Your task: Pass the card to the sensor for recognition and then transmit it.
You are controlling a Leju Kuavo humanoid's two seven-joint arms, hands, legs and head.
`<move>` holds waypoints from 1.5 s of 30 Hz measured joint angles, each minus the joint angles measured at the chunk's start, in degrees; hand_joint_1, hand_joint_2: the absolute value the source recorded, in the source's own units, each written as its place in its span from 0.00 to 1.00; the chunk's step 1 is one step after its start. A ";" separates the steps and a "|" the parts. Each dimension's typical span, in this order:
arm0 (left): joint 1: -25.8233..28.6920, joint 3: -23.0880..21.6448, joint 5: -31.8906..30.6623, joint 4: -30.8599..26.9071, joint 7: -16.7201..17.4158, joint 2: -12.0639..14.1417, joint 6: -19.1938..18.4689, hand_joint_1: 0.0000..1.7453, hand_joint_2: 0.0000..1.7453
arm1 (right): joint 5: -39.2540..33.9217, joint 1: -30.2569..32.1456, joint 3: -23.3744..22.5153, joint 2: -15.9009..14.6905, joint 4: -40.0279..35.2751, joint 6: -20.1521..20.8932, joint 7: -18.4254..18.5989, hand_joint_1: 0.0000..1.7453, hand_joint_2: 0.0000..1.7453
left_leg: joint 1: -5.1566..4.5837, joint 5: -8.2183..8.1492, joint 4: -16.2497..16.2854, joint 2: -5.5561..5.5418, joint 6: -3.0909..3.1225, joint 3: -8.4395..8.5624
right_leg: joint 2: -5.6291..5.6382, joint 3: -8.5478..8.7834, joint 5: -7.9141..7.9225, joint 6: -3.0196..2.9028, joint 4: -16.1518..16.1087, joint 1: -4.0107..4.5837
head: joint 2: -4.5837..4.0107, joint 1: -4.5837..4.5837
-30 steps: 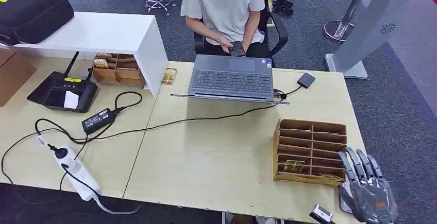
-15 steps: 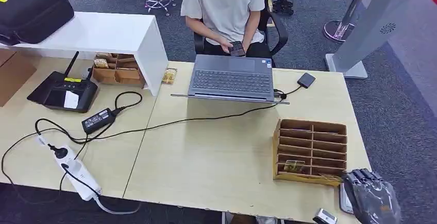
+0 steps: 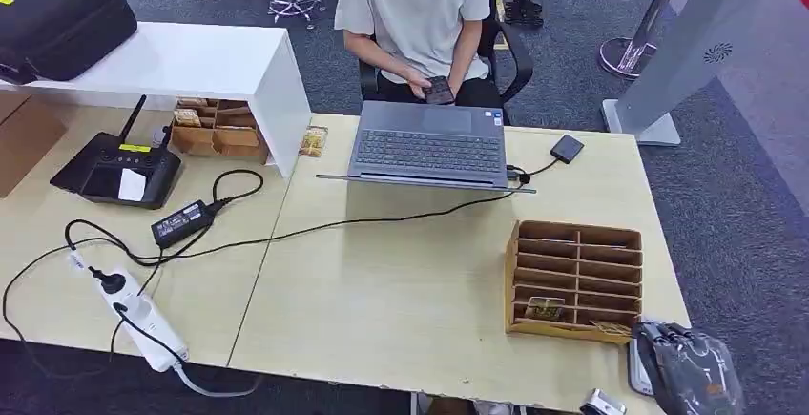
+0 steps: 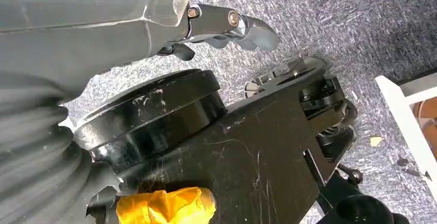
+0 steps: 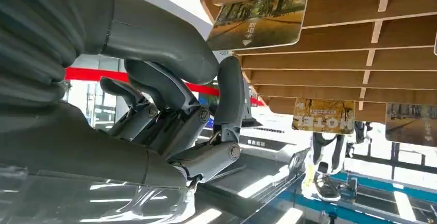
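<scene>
A wooden card rack (image 3: 575, 280) stands at the table's right front, with one card (image 3: 545, 308) in a front slot and another card (image 3: 611, 327) at its front edge. My right hand (image 3: 689, 369) hovers just off the rack's near right corner with its fingers curled in. In the right wrist view, the right hand (image 5: 170, 116) holds nothing; its thumb tip lies close to a corner of a card (image 5: 257, 26) sticking out of the rack (image 5: 335, 59). The small black sensor (image 3: 567, 148) sits far back right. My left hand (image 4: 227, 20) hangs over the carpet, holding nothing.
A grey laptop (image 3: 428, 155) sits at the back middle, a person (image 3: 417, 14) seated behind it with a phone. A cable (image 3: 382, 219) crosses the table to a power strip (image 3: 143, 318). A white shelf (image 3: 191, 62) and a second rack (image 3: 217, 127) stand at the left.
My right hand's fingers, stretched out beside the rack a second ago, have curled in, and the hand has sunk a little towards the table's near edge.
</scene>
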 joint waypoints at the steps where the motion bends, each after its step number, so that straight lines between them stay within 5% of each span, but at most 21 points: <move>1: 0.00 0.00 0.00 0.00 0.00 0.00 0.00 0.00 1.00 | 0.00 0.03 0.00 0.00 0.00 0.00 0.00 1.00 1.00 | 0.00 0.00 0.00 0.00 0.00 0.00 | 0.00 0.00 0.00 0.00 0.00 0.00 | 0.00 0.00; 16: -0.03 0.00 -0.13 0.00 0.55 0.00 0.07 0.00 1.00 | 2.53 0.61 -0.99 1.42 -4.11 0.00 -3.04 1.00 1.00 | 0.00 0.00 0.00 -0.01 0.00 0.00 | -0.01 0.00 0.00 0.00 0.01 0.00 | 0.00 0.00; 29: -0.06 0.04 -0.22 0.00 0.55 0.00 0.13 0.00 1.00 | 4.94 2.61 2.60 1.68 -10.16 0.00 0.61 1.00 1.00 | 0.00 0.00 0.00 0.00 0.00 0.00 | 0.00 0.00 0.00 0.00 0.00 0.00 | 0.02 0.00; 30: -0.06 0.04 -0.22 0.00 0.55 0.00 0.13 0.00 1.00 | 4.81 2.67 2.78 1.68 -10.25 0.00 0.63 0.28 1.00 | 0.00 0.00 0.00 0.00 0.00 0.00 | 0.00 0.00 0.00 0.00 0.00 0.00 | 0.00 0.00; 31: -0.06 0.04 -0.22 0.00 0.55 0.00 0.13 0.00 1.00 | 4.70 2.68 2.95 1.68 -10.27 0.00 0.74 0.00 1.00 | 0.00 0.00 0.00 0.00 0.00 0.00 | 0.00 0.00 0.00 0.00 0.00 0.00 | 0.00 0.00; 36: -0.07 0.04 -0.22 0.00 0.59 0.00 0.17 0.00 1.00 | 4.42 2.51 5.62 0.31 -10.01 0.00 6.34 0.00 1.00 | 0.01 0.00 0.00 0.00 0.00 0.00 | 0.00 0.01 0.00 0.00 0.00 0.01 | 0.00 0.04; 45: -0.08 0.04 -0.22 0.00 0.61 0.00 0.15 0.00 1.00 | 4.92 2.26 7.63 0.07 -8.98 0.00 6.32 0.00 1.00 | 0.00 0.00 0.00 -0.01 0.00 -0.01 | -0.01 0.01 0.00 0.00 0.00 0.00 | 0.00 0.00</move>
